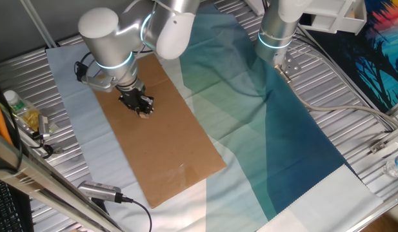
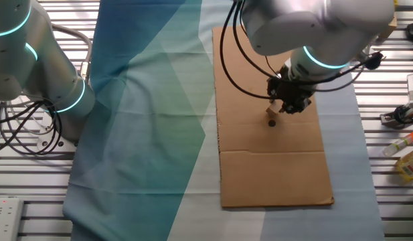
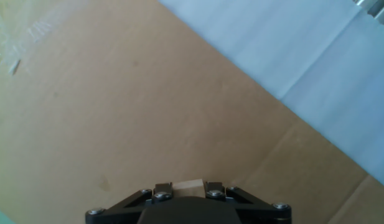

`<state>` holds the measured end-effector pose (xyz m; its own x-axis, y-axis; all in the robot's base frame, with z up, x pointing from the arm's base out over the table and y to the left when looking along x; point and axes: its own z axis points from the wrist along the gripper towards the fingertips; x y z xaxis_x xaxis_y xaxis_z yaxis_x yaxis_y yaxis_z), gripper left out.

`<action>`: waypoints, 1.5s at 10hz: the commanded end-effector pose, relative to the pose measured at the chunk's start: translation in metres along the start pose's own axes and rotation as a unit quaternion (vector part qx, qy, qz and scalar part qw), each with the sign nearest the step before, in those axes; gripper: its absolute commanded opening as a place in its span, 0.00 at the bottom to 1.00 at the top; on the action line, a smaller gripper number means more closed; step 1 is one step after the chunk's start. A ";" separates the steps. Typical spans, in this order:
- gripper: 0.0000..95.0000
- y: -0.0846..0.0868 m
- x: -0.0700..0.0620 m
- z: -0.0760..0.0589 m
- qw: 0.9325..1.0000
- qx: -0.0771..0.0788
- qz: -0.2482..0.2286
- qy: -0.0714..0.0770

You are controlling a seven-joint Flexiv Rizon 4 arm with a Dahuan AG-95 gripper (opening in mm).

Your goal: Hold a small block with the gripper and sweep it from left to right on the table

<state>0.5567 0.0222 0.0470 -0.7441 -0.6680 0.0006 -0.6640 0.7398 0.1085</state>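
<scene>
My black gripper (image 1: 143, 108) hangs from the silver arm with the cyan ring, over the upper part of the brown cardboard (image 1: 166, 145). It is shut on the small tan block (image 1: 146, 111), which sits between the fingertips a little above the cardboard's surface. In the other fixed view the gripper (image 2: 284, 107) holds the block (image 2: 274, 107) near the cardboard's (image 2: 273, 167) upper right. In the hand view the block (image 3: 188, 184) shows as a tan square pinched between the two black fingers (image 3: 162, 189), above bare cardboard (image 3: 117, 106).
The idle second silver arm (image 1: 279, 26) stands at the back beside the teal cloth (image 1: 276, 135). A bottle (image 1: 21, 109) and tools lie at the left table edge. A silver handheld device (image 1: 102, 191) lies near the front. A dark spot (image 2: 272, 122) marks the cardboard.
</scene>
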 end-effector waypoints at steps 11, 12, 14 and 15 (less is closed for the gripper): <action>0.00 0.059 -0.043 0.001 0.997 0.000 0.078 -0.003; 0.00 0.064 -0.046 0.001 0.996 -0.001 0.085 -0.004; 0.00 0.073 -0.052 0.003 0.995 0.000 0.097 -0.004; 0.00 0.078 -0.055 0.005 0.994 -0.001 0.106 -0.005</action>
<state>0.5449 0.1180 0.0502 -0.8700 -0.4929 0.0129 -0.4888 0.8656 0.1092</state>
